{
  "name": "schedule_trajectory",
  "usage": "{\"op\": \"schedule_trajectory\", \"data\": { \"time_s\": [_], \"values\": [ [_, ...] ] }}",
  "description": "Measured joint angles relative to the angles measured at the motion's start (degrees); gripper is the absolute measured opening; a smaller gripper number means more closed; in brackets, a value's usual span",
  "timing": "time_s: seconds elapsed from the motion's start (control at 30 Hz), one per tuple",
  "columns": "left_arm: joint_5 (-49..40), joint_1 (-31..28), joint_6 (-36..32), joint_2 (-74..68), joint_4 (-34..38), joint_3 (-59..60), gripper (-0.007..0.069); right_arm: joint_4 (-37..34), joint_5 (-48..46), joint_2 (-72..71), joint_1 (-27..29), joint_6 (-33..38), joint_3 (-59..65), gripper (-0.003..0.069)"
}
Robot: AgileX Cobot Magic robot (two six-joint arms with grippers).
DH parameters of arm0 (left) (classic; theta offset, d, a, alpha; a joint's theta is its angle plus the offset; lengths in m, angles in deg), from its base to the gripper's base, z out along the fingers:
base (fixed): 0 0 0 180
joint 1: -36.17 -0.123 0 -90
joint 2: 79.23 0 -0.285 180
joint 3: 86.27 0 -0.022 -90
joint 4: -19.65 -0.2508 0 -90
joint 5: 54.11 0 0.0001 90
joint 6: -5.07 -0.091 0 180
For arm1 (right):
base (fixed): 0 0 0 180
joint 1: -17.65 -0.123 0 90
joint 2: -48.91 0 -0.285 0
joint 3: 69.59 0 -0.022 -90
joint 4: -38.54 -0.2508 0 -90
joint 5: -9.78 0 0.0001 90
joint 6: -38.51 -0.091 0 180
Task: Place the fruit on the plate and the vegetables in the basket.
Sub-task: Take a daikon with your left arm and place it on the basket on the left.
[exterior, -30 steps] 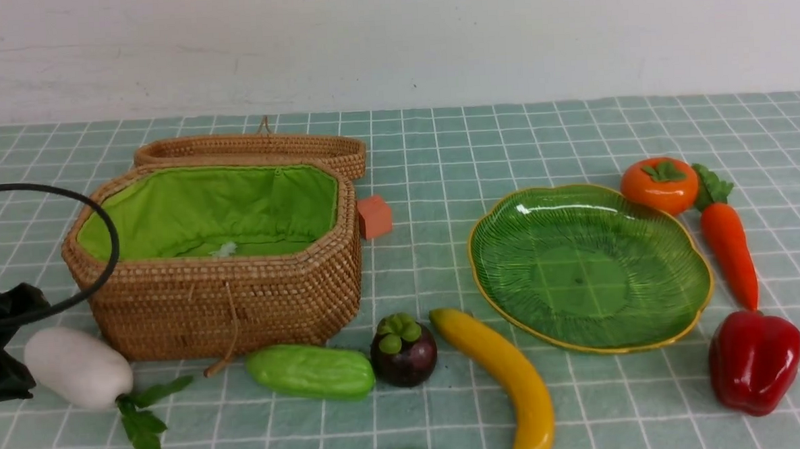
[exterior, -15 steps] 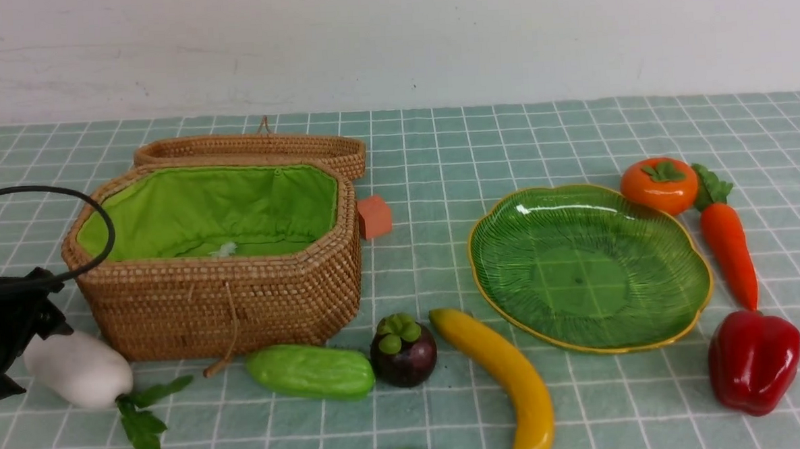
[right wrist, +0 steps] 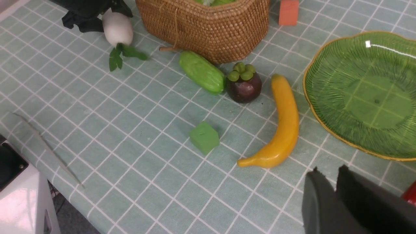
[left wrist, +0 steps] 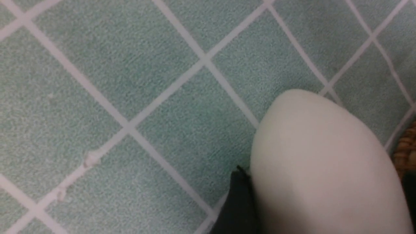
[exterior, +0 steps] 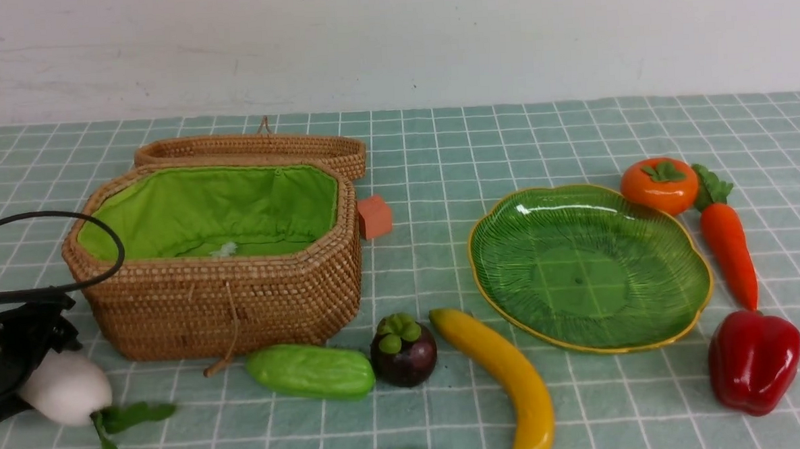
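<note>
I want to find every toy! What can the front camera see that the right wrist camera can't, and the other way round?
Only the front view: the round orange persimmon with a green leaf top, the orange tapered carrot and the flat woven lid. Only the right wrist view: the black right gripper and a thin stick on the cloth. Both: the tan wicker basket, white oval radish, ridged green gourd, dark purple mangosteen, long yellow banana, green leaf-shaped plate, orange-red block and small green cube.

No writing, label, brand, number or sign can be read anywhere: none on the basket point(exterior: 228, 306), none on the plate point(exterior: 591, 277), none on the checked cloth point(exterior: 437, 155).
</note>
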Motion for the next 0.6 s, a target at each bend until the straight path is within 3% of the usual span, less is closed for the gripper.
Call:
{"op": "schedule_trajectory", "data": {
  "time_s": [0.07,0.27,0.5,0.6],
  "values": [
    [-0.67,0.0,0.0,0.06,0.0,-0.07,0.0518,-0.05,0.0,0.0,0.0,0.0,0.0,0.0094],
    [-3.36,0.0,0.0,2.28,-1.64,-0.06,0.0513,-1.07,0.0,0.0,0.0,0.0,0.0,0.0098],
    [-11.57,0.07,-1.56,15.14,-16.39,-0.19,0.0513,-1.47,-0.05,0.0,0.0,-0.05,0.0,0.0104],
    [-18.37,3.33,-9.31,22.88,-19.79,-3.79,0.0513,-1.47,1.27,0.0,0.0,0.01,0.0,0.0105]
  ]
}}
